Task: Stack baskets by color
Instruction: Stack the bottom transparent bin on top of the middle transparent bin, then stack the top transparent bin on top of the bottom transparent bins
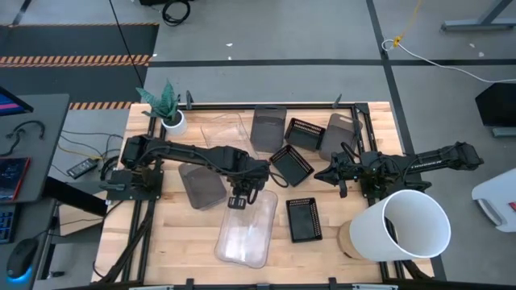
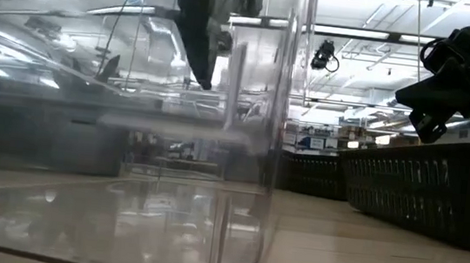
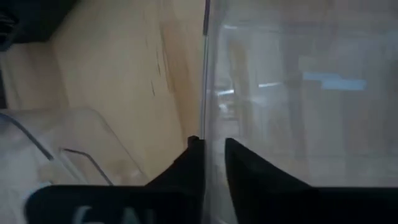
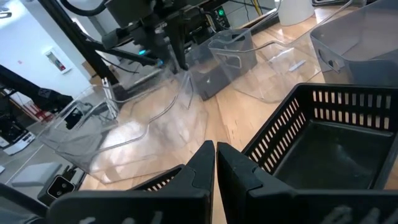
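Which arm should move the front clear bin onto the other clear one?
Left. Its hand already straddles the wall of the clear bin, one finger each side. The right hand is shut, over by the black baskets.

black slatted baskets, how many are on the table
3 black slatted baskets: one at the back between two grey bins, one tilted near the table's middle, one nearer the front beside the white bucket. The arms might hide more.
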You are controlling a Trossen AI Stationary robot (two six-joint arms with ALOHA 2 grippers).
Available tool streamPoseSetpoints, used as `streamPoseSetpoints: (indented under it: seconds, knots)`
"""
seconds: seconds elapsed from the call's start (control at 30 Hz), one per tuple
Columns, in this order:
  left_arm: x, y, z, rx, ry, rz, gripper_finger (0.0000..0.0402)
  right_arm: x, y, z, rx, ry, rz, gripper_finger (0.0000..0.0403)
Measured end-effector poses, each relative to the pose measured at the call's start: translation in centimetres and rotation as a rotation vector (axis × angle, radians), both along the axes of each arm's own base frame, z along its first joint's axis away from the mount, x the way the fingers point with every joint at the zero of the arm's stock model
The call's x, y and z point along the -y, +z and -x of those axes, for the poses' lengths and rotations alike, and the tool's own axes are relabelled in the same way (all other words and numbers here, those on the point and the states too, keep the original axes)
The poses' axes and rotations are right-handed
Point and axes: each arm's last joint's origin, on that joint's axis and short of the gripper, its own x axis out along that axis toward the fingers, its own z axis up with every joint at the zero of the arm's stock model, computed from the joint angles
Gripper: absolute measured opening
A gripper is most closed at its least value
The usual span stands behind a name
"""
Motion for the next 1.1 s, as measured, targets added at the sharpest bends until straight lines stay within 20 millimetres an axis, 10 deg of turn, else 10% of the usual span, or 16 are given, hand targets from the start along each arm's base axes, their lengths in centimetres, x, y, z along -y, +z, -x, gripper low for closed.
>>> streamPoseSetpoints:
  seconds: [0.4, 0.73, 1.1]
  knots:
    - [0.7, 3.4, 1.4, -0.057, 0.001, -0.143, 0.0191, 0.0, 0.0, 0.0, 0.003, 0.0, 0.001, 0.0023]
    - [-1.1, 4.2, 4.7, -0.067, 0.06, -0.179, 0.0156, 0.0, 0.1, 0.0, 0.006, 0.0, 0.0, 0.0023]
    - [-3.2, 0.7, 5.8, 0.023, 0.221, -0.184, 0.014, 0.0, 0.1, 0.0, 0.006, 0.0, 0.0, 0.0023]
